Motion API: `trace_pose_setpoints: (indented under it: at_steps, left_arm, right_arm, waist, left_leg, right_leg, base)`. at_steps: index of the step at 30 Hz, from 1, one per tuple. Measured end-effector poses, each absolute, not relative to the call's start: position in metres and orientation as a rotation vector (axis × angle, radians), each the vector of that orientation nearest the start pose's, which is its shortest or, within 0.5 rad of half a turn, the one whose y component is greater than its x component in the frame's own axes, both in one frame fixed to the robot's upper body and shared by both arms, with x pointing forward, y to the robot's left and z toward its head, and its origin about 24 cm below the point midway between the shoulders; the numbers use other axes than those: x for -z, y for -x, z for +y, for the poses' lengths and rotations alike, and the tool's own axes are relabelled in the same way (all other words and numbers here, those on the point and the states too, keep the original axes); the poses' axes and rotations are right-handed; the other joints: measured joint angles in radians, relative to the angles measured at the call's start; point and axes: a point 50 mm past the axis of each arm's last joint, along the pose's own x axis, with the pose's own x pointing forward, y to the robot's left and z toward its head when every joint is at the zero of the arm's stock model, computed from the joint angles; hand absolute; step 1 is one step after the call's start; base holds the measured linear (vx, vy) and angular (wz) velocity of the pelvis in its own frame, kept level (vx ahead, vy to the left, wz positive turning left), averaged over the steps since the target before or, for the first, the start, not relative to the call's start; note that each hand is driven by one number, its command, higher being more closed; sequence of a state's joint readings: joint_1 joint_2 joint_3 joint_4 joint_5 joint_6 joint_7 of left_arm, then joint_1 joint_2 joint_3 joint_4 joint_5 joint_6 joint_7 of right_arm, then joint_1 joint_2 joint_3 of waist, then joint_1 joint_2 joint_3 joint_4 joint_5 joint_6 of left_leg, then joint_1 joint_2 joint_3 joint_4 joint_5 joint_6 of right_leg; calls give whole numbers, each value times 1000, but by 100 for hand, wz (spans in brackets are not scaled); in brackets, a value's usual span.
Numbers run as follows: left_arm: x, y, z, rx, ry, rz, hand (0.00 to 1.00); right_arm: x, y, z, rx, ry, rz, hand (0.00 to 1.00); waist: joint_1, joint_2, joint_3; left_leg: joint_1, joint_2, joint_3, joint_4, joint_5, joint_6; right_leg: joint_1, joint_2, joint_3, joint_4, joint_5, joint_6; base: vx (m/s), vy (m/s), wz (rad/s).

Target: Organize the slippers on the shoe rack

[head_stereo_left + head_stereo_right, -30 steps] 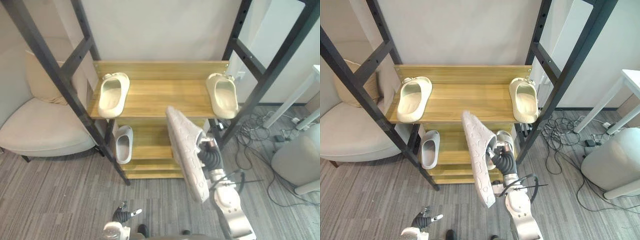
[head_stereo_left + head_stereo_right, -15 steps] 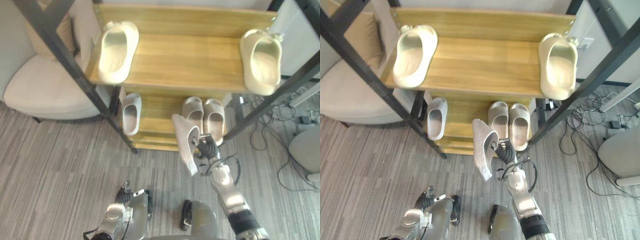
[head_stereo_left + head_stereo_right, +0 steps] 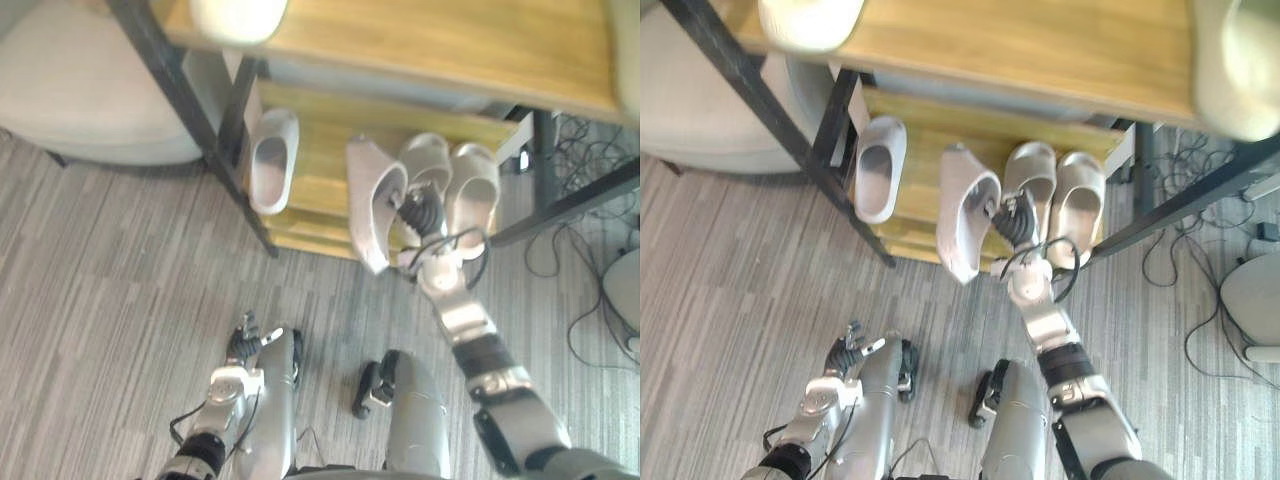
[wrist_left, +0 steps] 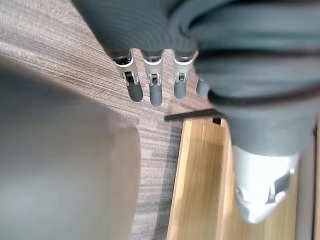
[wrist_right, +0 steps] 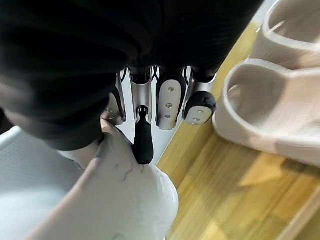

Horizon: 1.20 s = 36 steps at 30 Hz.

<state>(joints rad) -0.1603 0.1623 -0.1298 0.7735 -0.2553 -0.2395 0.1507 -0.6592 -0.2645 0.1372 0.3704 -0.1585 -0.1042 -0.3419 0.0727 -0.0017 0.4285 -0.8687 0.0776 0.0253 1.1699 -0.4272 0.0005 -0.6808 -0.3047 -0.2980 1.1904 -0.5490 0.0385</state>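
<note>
My right hand [image 3: 425, 215] is shut on a light grey slipper [image 3: 368, 200], held on its side with the toe up over the front of the wooden lower shelf [image 3: 320, 150]. In the right wrist view my fingers [image 5: 167, 102] curl on that slipper [image 5: 100, 200]. A matching grey slipper [image 3: 272, 160] lies at the shelf's left end. A beige pair [image 3: 475, 190] sits just right of my hand, close to my fingers [image 5: 280, 110]. My left hand [image 3: 245, 345] hangs low by my side, its fingers [image 4: 152, 90] straight over the floor.
The top shelf [image 3: 420, 50] carries a cream slipper [image 3: 237, 12] at the left and another [image 3: 1230, 60] at the right. Dark slanted frame posts [image 3: 190, 110] flank the rack. A pale armchair [image 3: 80, 90] stands left; cables [image 3: 580, 270] lie on the floor at the right.
The camera has tilted down towards the lower shelf. My right hand has carried the grey slipper forward, from in front of the rack to beside the beige pair.
</note>
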Motion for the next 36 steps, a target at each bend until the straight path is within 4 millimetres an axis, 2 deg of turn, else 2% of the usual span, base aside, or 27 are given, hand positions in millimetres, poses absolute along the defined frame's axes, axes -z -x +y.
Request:
trace_pose_setpoints:
  at_steps: [7, 10, 12, 18, 25, 28, 34, 36]
  left_arm:
    - [45, -260, 176, -164, 68, 277, 0]
    - [42, -262, 174, -160, 75, 264, 0]
    - [40, -264, 172, -169, 81, 255, 0]
    - [37, -267, 168, -167, 95, 231, 0]
    - [28, -274, 163, -157, 114, 196, 0]
    - [26, -276, 162, -154, 118, 189, 0]
    - [26, -277, 160, -151, 123, 186, 0]
    - [24, -278, 158, -150, 140, 181, 0]
  right_arm:
    - [-207, -365, -161, 247, 488, -555, 100]
    - [-220, -372, -161, 266, 496, -570, 100]
    - [-230, -379, -169, 300, 532, -564, 100]
    - [-243, -391, -190, 369, 631, -518, 100]
    - [-251, -402, -203, 414, 746, -453, 100]
    - [-262, -406, -199, 416, 773, -454, 100]
    - [-262, -408, -197, 437, 842, -456, 100]
    - [-269, -408, -198, 465, 885, -480, 100]
  waist:
    - [42, 0, 13]
    - [47, 0, 13]
    - [49, 1, 13]
    - [65, 1, 13]
    - [75, 7, 15]
    - [78, 7, 15]
    - [86, 8, 15]
    - [87, 11, 13]
  left_leg:
    - [-130, -7, -8, 31, 19, -1]
    - [-149, -15, -9, 33, 25, 0]
    - [-161, -21, -9, 42, 27, 0]
    - [-185, -29, -9, 55, 27, 0]
    - [-238, -36, -21, 72, 33, -1]
    - [-250, -37, -17, 72, 34, -1]
    - [-255, -43, -15, 71, 35, -2]
    - [-273, -55, -22, 66, 41, -4]
  right_leg:
    - [-103, -43, -30, 60, -11, -16]
    - [-120, -54, -36, 69, -15, -16]
    - [-124, -67, -45, 82, -26, -11]
    - [-138, -86, -54, 106, -42, -12]
    - [-174, -98, -71, 125, -46, -13]
    - [-190, -102, -68, 131, -47, -13]
    - [-194, -113, -73, 134, -50, -20]
    - [-203, -122, -82, 135, -52, -21]
  base:
    - [-22, 25, 18]
    - [31, 2, 12]
    - [40, -1, 15]
    - [16, -6, 11]
    - [10, 4, 5]
    - [10, 2, 2]
    - [5, 4, 3]
    - [6, 11, 16]
